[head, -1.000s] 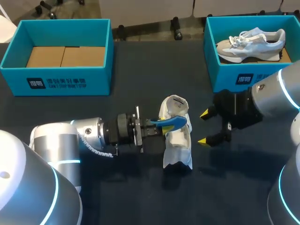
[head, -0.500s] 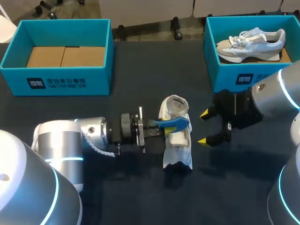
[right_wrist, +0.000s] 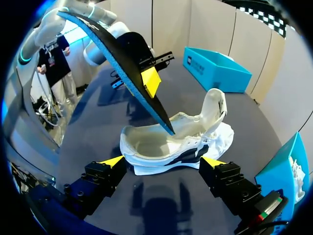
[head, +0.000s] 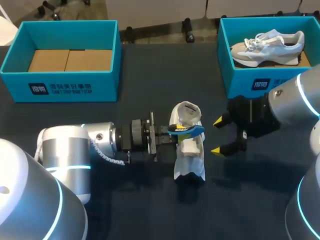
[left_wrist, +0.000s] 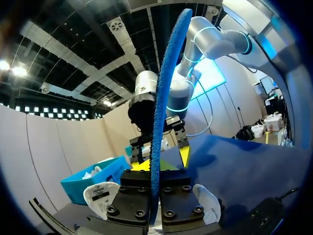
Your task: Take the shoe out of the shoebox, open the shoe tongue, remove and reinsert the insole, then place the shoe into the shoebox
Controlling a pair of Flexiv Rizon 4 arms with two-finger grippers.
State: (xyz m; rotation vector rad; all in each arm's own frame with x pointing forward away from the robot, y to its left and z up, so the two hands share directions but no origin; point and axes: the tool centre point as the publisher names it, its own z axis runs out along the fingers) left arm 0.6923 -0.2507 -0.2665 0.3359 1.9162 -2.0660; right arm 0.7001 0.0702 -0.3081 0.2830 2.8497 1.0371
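Observation:
A white shoe (head: 189, 150) lies on the dark table in the middle, its opening up and its tongue (right_wrist: 215, 110) folded back. My left gripper (head: 176, 134) is shut on a blue insole (head: 189, 130), held on edge over the shoe. In the right wrist view the insole (right_wrist: 115, 61) slants down, its tip inside the shoe (right_wrist: 156, 147). In the left wrist view the insole (left_wrist: 160, 117) stands between my left gripper's (left_wrist: 155, 196) jaws. My right gripper (head: 218, 136) stands open just right of the shoe; in its own view the right gripper (right_wrist: 163, 164) spans the shoe's side without touching.
A teal shoebox (head: 260, 75) at the back right holds a second shoe (head: 267, 44). Another teal shoebox (head: 62, 82) at the back left shows only its cardboard floor. The same back-left box (right_wrist: 217, 68) appears beyond the shoe in the right wrist view.
My left gripper has moved a little to the right with the insole, which now sits further over the shoe's opening and more on edge. The right arm has not moved.

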